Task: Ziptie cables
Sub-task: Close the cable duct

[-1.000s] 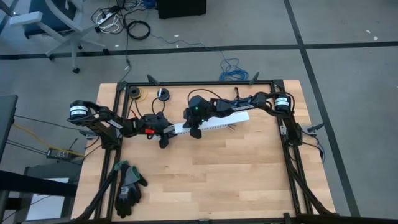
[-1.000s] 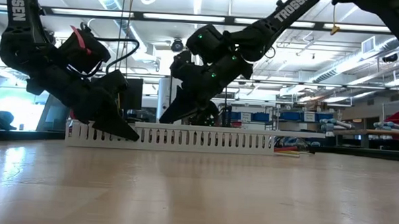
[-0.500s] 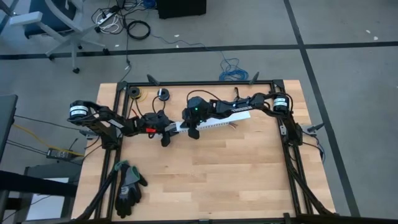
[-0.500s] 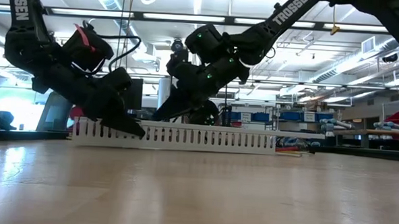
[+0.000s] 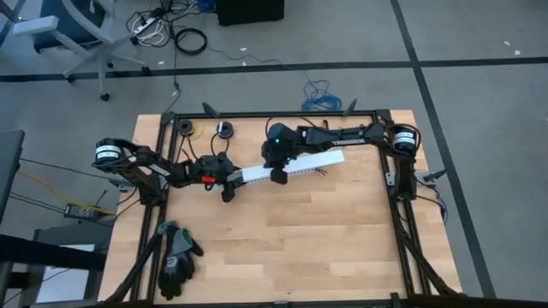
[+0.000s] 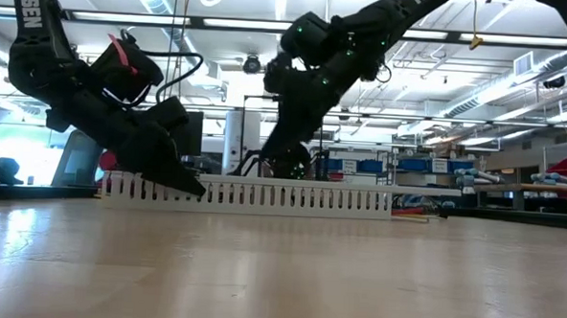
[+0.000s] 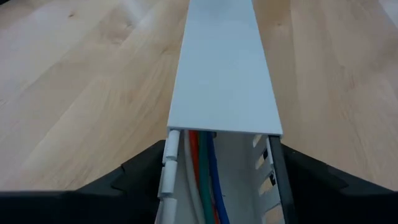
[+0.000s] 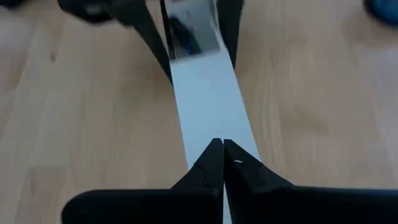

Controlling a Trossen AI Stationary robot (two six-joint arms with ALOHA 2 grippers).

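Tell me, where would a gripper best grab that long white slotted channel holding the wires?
Probably at an end, across its narrow width, coming in along its length. The channel is long and lies flat on the table, and the left gripper straddles one end that way, fingers outside both side walls. The shut right gripper is over the lid.

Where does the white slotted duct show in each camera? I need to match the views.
High: white slotted duct, table centre, slanted.
Low: long comb-like strip across the middle.
Left wrist: its lid fills the centre; cables inside.
Right wrist: centre.
Shared landmark: left gripper at its end.
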